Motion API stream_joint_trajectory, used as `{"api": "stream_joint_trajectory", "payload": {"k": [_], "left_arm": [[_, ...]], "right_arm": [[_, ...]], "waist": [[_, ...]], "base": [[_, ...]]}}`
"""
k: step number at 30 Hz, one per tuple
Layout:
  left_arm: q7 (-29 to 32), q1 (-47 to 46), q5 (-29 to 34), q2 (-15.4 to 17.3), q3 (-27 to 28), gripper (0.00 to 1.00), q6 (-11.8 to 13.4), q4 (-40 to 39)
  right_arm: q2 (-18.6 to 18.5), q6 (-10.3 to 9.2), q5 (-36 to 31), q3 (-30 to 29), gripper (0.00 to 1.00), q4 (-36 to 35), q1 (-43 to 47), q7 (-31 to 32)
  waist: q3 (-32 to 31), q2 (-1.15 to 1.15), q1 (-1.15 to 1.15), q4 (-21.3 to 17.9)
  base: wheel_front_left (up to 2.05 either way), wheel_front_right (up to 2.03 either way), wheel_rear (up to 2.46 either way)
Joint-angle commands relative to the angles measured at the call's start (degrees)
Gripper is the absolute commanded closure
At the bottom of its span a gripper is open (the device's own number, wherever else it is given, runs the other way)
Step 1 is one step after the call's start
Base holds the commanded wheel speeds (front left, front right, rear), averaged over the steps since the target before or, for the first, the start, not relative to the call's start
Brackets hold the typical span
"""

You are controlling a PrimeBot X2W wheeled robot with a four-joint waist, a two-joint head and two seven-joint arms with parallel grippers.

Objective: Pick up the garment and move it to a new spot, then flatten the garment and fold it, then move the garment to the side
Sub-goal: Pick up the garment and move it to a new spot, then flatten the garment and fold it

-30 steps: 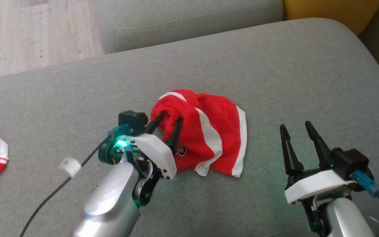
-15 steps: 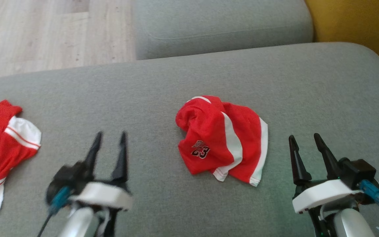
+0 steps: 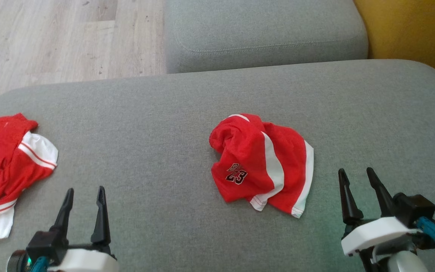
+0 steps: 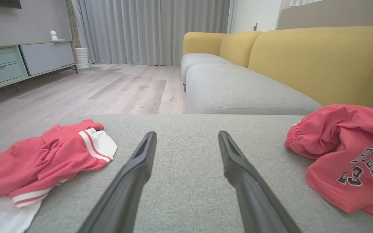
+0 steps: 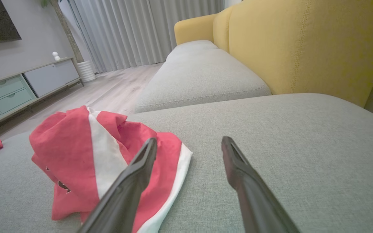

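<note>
Grey cushion (image 3: pixel 157 113) under everything, wood floor (image 3: pixel 51 37) past its far edge, yellow backrest (image 3: pixel 410 30) at the far right.

Starting at the left gripper (image 3: pixel 85 189): fingers (image 4: pixel 134 174) spread wide, nothing between them but bare seat fabric. Same at the right gripper (image 3: pixel 355 170): fingers (image 5: pixel 134 174) wide apart, gripping nothing, low over the near side of the seat.

Outward from there, shorts (image 3: pixel 261 162) at mid-cushion, nearer the right gripper than the left, touching neither. Lies in a crumpled heap (red, white side stripes, a number print on the near face), layers lapped over one another, elastic waistband bunched toward the far left. Well apart on the left, a second garment (image 3: pixel 10 158), also red and white, near the cushion's left edge.

Judging by the lie of things: looks like the gap between set-down and flattening, with the shorts loose on the seat and no spreading begun. Calls next for the right gripper alone, reaching in to the heap. Wants a shallow pinch on a hem or waistband corner, top layer only, then a pull to open the cloth flat. Worth watching for a pinch that catches two layers and keeps the fold in.
</note>
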Motion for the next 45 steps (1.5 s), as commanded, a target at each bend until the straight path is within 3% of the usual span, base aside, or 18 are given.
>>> {"api": "stream_joint_trajectory", "payload": {"k": [1, 16, 25, 34, 43, 44, 45], "left_arm": [[0.1, -2.6, 0.8, 1.5, 2.4, 0.00, 0.6, -2.7], [1.3, -1.4, 0.3, 1.4, 2.4, 0.00, 2.6, -7.1], [1.8, -2.4, 0.3, 1.6, 2.2, 0.00, 2.9, -7.9], [1.7, -5.2, 1.1, 1.5, 1.0, 0.00, 2.4, -8.7], [1.6, -7.0, 1.3, 1.3, 0.3, 0.00, 2.0, -8.1], [1.6, -7.1, 1.3, 1.3, 0.2, 0.00, 2.0, -7.9], [1.5, -7.2, 1.3, 1.3, 0.2, 0.00, 1.8, -7.7]], "right_arm": [[-0.3, 0.44, 0.4, 1.1, 0.00, -1.7, -1.5, -0.5], [-0.3, 0.44, 0.8, 1.9, 0.00, -1.7, -2.0, 0.0], [-0.3, 0.44, 1.4, 1.9, 0.00, -2.2, -9.2, 6.6], [-0.3, 0.44, 1.6, -0.3, 0.00, 12.3, -15.7, 17.7], [-0.3, 0.44, 9.1, 4.9, 0.00, 25.7, -22.6, 17.0], [-0.3, 0.44, 9.6, 6.1, 0.06, 26.9, -23.3, 16.9], [-0.3, 0.44, 9.8, 7.2, 0.60, 27.7, -24.0, 16.7]], "waist": [[0.0, 0.00, 0.01, 0.1], [0.8, 0.00, 0.01, 0.3], [2.6, 0.00, 0.01, 0.8], [6.4, 0.00, 0.01, 3.5], [8.1, 0.00, 0.01, 5.1], [8.1, 0.00, 0.01, 5.2], [8.0, 0.00, 0.01, 5.3]], "base": [[0.00, 0.00, 0.00], [0.00, 0.00, 0.00], [0.00, 0.00, 0.00], [0.00, 0.00, 0.00], [0.00, 0.00, 0.00], [0.00, 0.00, 0.00], [0.00, 0.00, 0.00]]}}
